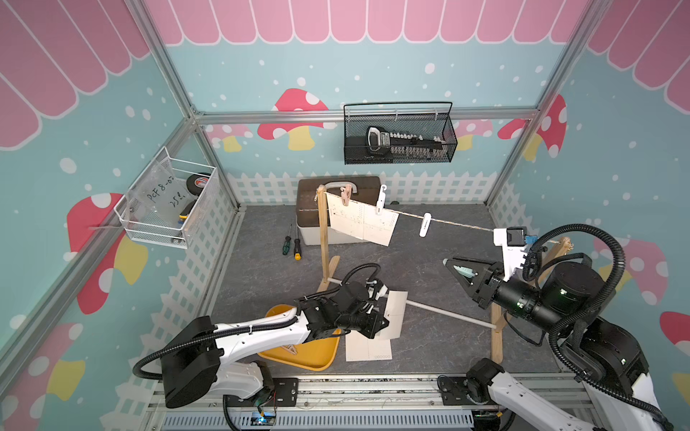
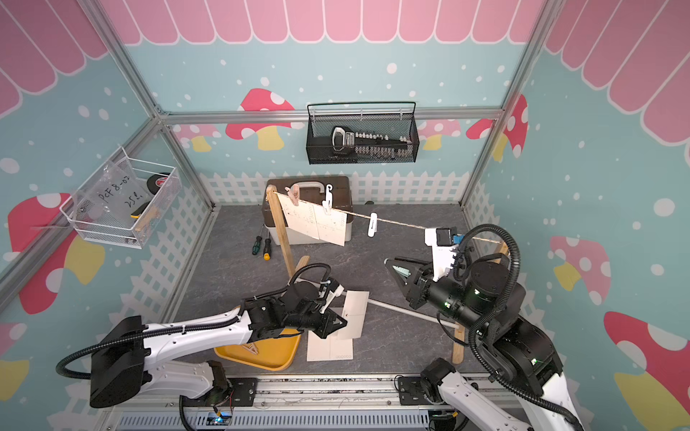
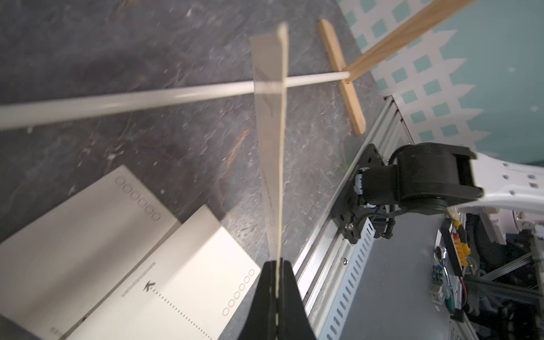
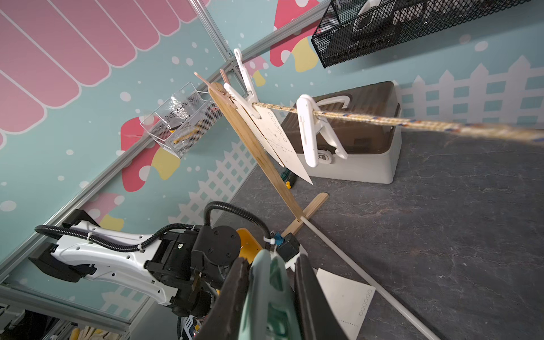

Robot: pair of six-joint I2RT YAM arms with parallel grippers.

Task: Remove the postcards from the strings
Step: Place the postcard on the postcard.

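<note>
Bimanual cell seen from above, left to right. A shallow yellow plastic tray (image 1: 298, 356) sits at the front. Just right of it is the left gripper (image 1: 382, 321), jaws clamped on one cream-white, oblong postcard (image 1: 396, 312). This card is off the twine and held above two like postcards (image 1: 367, 349) lying flat on the dark grey tabletop (image 1: 410, 261). It projects from the jaws toward the thin white rod (image 1: 448, 314) joining the posts' feet, and the left wrist view shows it edge-on. Being oblong, it has a marked long axis. The lying card in full view carries its circle row along the edge nearest the front rail. Further back, two postcards (image 1: 364, 225) hang overlapping, faces upright, from the beige twisted twine (image 1: 459, 223) beside a light wooden post (image 1: 323, 239), pinned by a tan peg (image 1: 345, 194) and a white peg (image 1: 381, 199). The right gripper (image 1: 450, 265), well apart from them, has its jaws narrowed around a pale mint plastic peg (image 1: 465, 274). The step in hand, by judgement, is laying the held card on the pile. It is best lowered nearly flat, clear of the rod, and released only once resting on the cards beneath.
</note>
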